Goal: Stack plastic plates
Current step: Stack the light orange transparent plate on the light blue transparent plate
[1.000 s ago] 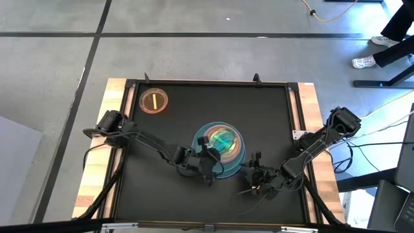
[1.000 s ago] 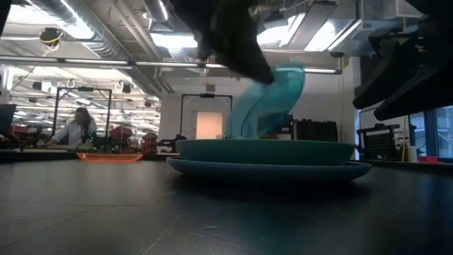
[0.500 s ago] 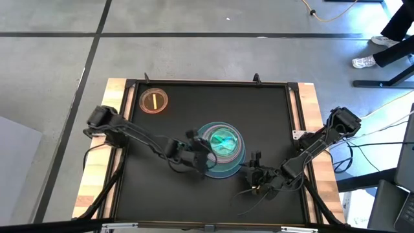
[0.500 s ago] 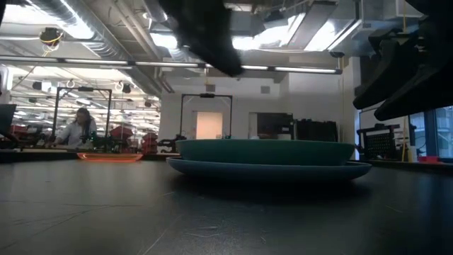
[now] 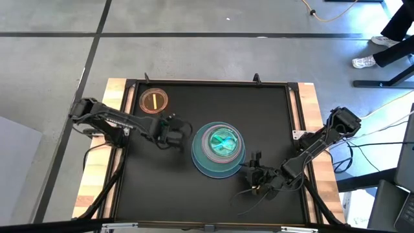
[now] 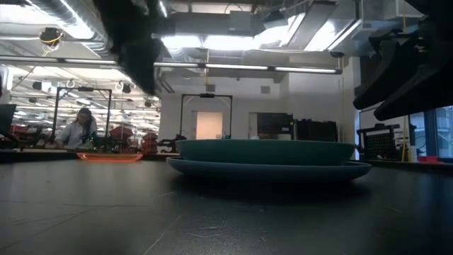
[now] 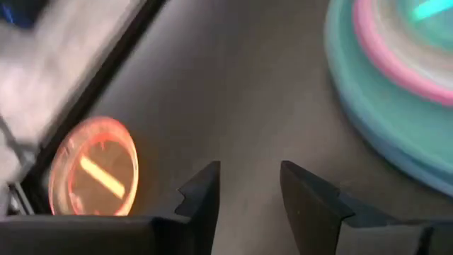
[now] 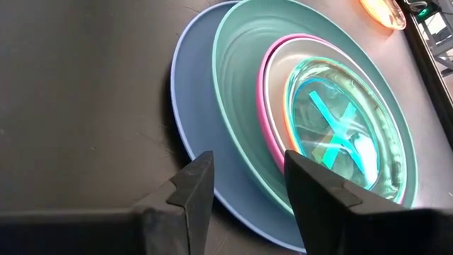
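The left arm reaches in from the left edge of the desk (image 5: 272, 116), its links folded low and stretched toward the middle. The left claw (image 5: 173, 131) hangs above the desk surface left of centre, its two dark fingers (image 7: 205, 195) parted with nothing between them. The right arm comes in from the right edge, elbow bent back toward the near side. The right claw (image 5: 254, 173) sits low by the near right part of the desk, its fingers (image 8: 195, 185) spread apart and empty, pointing toward the middle.
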Available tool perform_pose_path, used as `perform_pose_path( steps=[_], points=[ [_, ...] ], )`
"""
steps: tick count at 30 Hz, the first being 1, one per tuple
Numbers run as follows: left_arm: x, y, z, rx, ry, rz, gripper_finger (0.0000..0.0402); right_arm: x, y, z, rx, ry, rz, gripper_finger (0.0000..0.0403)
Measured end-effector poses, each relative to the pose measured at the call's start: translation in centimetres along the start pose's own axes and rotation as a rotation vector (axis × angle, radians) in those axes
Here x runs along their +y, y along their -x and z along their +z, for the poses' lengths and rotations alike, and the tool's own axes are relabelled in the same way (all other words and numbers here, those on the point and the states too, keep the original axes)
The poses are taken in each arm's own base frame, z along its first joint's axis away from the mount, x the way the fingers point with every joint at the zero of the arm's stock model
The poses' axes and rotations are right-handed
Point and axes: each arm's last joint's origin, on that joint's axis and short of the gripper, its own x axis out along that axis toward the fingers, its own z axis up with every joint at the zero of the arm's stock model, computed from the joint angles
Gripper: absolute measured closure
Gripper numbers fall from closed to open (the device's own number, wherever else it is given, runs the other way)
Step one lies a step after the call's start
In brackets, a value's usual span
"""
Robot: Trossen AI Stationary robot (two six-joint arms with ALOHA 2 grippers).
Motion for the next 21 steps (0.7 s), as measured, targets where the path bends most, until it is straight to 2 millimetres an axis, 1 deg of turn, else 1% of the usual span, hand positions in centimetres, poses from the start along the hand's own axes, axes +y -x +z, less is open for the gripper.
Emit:
perform_pose_path(
  steps=[7, 10, 13, 16, 21],
  points=[
    [5.2, -6.3, -1.9, 0.272, 0.121, 0.072, 0.0261, -0.1, 0.0, 0.0, -0.008, 0.011, -0.027, 0.0237],
    [7.0, -8.4, -2.6, 0.343, 0.148, 0.091, 0.0262, -0.1, 0.0, 0.0, -0.007, 0.012, -0.027, 0.0237],
    [8.4, -10.0, -3.0, 0.37, 0.153, 0.089, 0.0262, -0.1, 0.0, 0.0, -0.007, 0.01, -0.027, 0.0237],
    [9.5, -11.2, -3.3, 0.371, 0.14, 0.096, 0.0262, -0.1, 0.0, 0.0, -0.007, -0.007, -0.027, 0.0237],
    [10.7, -12.9, -3.8, 0.331, 0.11, 0.09, 0.0262, -0.1, 0.0, 0.0, -0.008, -0.052, -0.025, 0.0237]
  ],
)
